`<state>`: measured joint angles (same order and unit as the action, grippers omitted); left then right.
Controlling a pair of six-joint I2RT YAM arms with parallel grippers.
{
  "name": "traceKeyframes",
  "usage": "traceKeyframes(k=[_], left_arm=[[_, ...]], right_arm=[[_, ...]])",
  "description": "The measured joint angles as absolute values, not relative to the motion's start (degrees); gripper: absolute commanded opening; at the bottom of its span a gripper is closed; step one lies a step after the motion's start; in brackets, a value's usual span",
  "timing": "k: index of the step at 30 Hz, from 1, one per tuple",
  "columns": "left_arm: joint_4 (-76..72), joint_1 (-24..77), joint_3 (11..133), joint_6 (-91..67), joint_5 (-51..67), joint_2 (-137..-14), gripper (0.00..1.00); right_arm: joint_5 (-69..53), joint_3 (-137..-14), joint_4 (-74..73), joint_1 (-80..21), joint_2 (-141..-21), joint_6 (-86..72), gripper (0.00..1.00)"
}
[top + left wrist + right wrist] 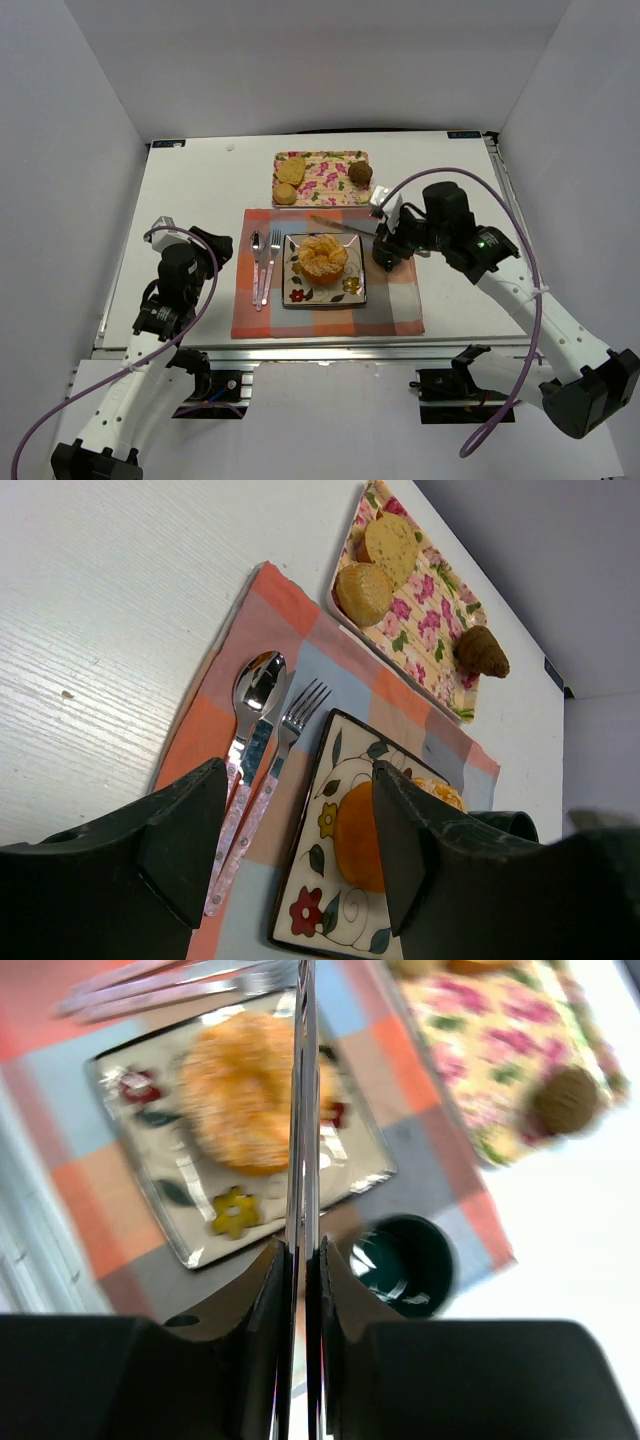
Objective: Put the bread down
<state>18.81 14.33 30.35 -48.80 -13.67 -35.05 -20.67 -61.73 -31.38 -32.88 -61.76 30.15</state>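
White table (pixel 200 200). Checked placemat (pixel 400 315) at near edge, centre. Floral tray (pixel 330 185) beyond placemat. Square plate (pixel 296 292) on placemat, bread (pixel 323 257) at plate centre. Left gripper (pixel 300 780) wide, empty. Right gripper (pixel 303 1252) near placemat's right edge, pinching thin metal utensil (pixel 303 1110).

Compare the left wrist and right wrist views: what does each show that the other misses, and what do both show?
Only the left wrist view: the left gripper, jaws open and empty. Only the right wrist view: the right gripper, jaws shut on a thin metal utensil. Both: the bread on the flowered plate, the checked placemat, the floral tray and the dark muffin.
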Motion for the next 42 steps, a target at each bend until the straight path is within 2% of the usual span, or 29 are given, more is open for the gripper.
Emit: traceKeyframes(k=[4,12,19,24,27,30,31,34,39,42], left_arm=[[18.83,14.31,30.35,-48.73,-13.67,-35.05,0.69],[18.68,14.31,30.35,-48.71,-13.63,-35.09,0.69],[18.09,14.31,30.35,-48.56,-13.65,-35.44,0.69],[17.98,14.31,30.35,-48.49,-13.65,-36.36,0.69],[17.91,14.31,30.35,-48.49,-13.5,-36.99,0.69],[17.74,14.31,30.35,-48.47,-13.43,-37.87,0.69],[17.72,14.31,30.35,-48.47,-13.39,-38.15,0.69],[17.63,14.31,30.37,-48.25,-13.21,-38.87,0.69],[17.34,14.31,30.37,-48.01,-12.99,-39.9,0.69],[16.97,14.33,30.37,-47.81,-12.84,-40.8,0.69]], right_arm=[[-18.74,-62.41,-27.59,-25.67,-63.22,24.23,0.0],[-12.27,-61.73,-19.46,-1.37,-73.03,11.81,0.0],[-7.53,-53.87,-13.15,8.38,-81.23,6.42,0.0],[-6.72,-52.77,-10.09,12.01,-85.91,4.25,0.0],[-6.79,-52.51,-7.03,12.47,-87.72,3.97,0.08],[-7.07,-51.27,-4.01,12.47,-88.97,4.19,0.26],[-7.46,-50.81,-3.29,12.47,-89.49,4.4,0.38],[-8.43,-49.8,-2.94,12.47,-91.98,5.67,0.5],[-10.09,-48.25,-3.09,12.53,-94.65,8.27,0.58],[-10.66,-48.23,-3.03,12.71,-94.65,9.37,0.69]])
